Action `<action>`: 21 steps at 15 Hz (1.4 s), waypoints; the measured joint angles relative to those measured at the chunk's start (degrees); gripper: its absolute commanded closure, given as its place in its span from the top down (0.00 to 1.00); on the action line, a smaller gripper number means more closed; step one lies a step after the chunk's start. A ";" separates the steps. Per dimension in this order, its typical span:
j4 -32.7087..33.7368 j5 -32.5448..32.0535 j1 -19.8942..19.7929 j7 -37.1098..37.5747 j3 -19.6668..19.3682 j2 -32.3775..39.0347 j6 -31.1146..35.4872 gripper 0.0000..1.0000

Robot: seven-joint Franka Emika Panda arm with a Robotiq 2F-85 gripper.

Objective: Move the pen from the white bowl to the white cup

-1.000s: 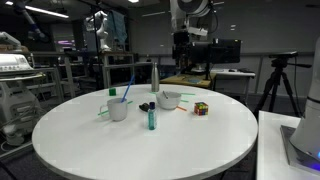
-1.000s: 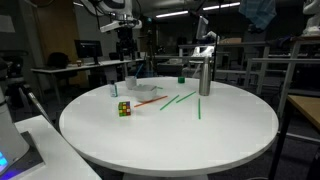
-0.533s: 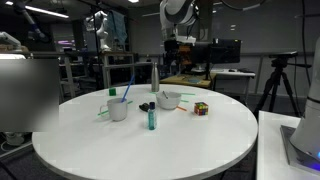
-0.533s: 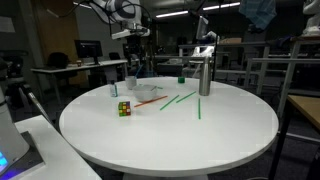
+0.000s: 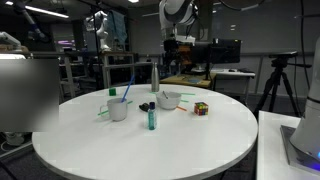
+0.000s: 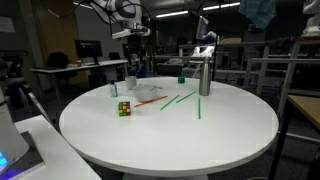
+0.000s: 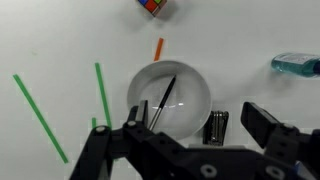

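The arm (image 5: 173,12) has swung left along the upper frame, its hand (image 7: 196,120) spread wide above the pen (image 7: 163,100) in the white bowl (image 7: 192,92) at centre, so the reach likely needs a straight descent next.

White arm (image 5: 176,12), black claw (image 7: 192,112) (chunky, angular links).

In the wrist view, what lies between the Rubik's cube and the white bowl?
A short orange stick lies on the table between the Rubik's cube and the white bowl, near the bowl's rim. The wrist view shows it.
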 measured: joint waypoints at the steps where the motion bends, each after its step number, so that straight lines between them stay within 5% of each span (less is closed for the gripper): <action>1: -0.05 -0.01 0.01 0.00 0.00 0.00 0.01 1.00; 7: -0.49 0.17 -0.01 3.28 -0.28 0.86 5.55 1.00; 17: -0.74 0.43 0.03 29.00 -3.20 2.75 12.35 1.00; 21: -0.72 1.37 0.08 33.78 -3.25 4.12 13.28 1.00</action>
